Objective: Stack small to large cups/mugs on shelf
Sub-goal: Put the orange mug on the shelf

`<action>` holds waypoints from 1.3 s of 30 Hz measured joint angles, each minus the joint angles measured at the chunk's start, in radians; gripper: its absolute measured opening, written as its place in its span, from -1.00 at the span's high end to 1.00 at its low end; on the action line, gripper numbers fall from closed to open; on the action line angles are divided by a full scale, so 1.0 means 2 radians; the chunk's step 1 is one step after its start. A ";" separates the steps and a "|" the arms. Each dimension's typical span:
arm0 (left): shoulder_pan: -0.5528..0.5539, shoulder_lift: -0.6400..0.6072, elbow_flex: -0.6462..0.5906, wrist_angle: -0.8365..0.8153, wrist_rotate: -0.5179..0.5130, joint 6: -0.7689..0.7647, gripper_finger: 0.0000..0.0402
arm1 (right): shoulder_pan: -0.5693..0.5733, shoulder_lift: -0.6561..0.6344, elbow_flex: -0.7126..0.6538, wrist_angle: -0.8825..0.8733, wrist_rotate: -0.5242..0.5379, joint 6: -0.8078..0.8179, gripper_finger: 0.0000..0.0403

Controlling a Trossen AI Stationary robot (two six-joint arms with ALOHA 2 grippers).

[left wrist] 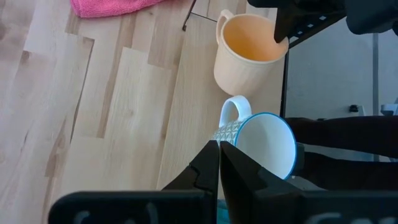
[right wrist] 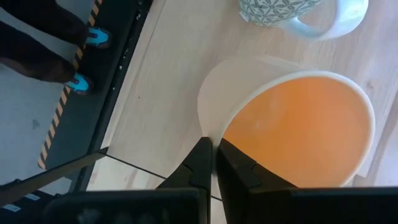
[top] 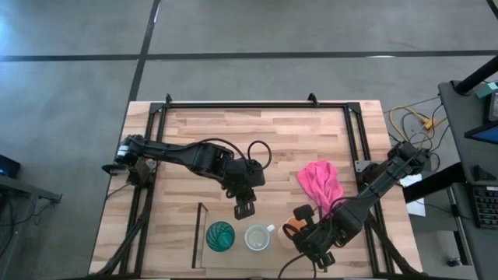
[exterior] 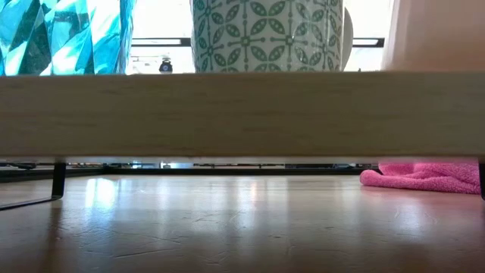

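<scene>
Light wood shelf (top: 201,233) at the lower centre of the high view held 3 cups in a row, teal tumbler (top: 220,236), white mug (top: 257,237) and orange mug (top: 292,229), with the right gripper (top: 313,257) closed on the rim of the orange mug and the left gripper (top: 245,208) closed empty above them.

Lab: concrete floor (top: 311,27), framed wooden table (top: 272,132), cables (top: 412,120).

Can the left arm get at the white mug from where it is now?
Probably yes. The left gripper, jaws shut, hovers just behind the white mug with bare wood between. The teal tumbler and orange mug flank it closely, so jaw room looks tight.
</scene>
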 joint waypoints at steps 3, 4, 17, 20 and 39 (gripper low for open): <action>0.000 0.000 0.000 0.000 0.000 0.000 1.00 | 0.000 0.000 0.000 0.000 0.000 0.001 0.96; 0.000 0.000 0.000 0.000 0.000 -0.001 1.00 | 0.000 0.000 0.000 0.000 0.000 0.001 0.96; 0.000 0.000 0.000 0.006 -0.003 -0.003 1.00 | 0.000 0.000 0.000 0.002 -0.027 0.025 0.96; 0.000 0.000 0.000 0.006 -0.003 -0.004 1.00 | 0.000 0.000 0.000 0.005 -0.026 0.024 0.95; 0.000 0.000 -0.009 0.014 -0.001 -0.005 1.00 | 0.000 0.000 0.000 0.028 -0.025 0.024 0.64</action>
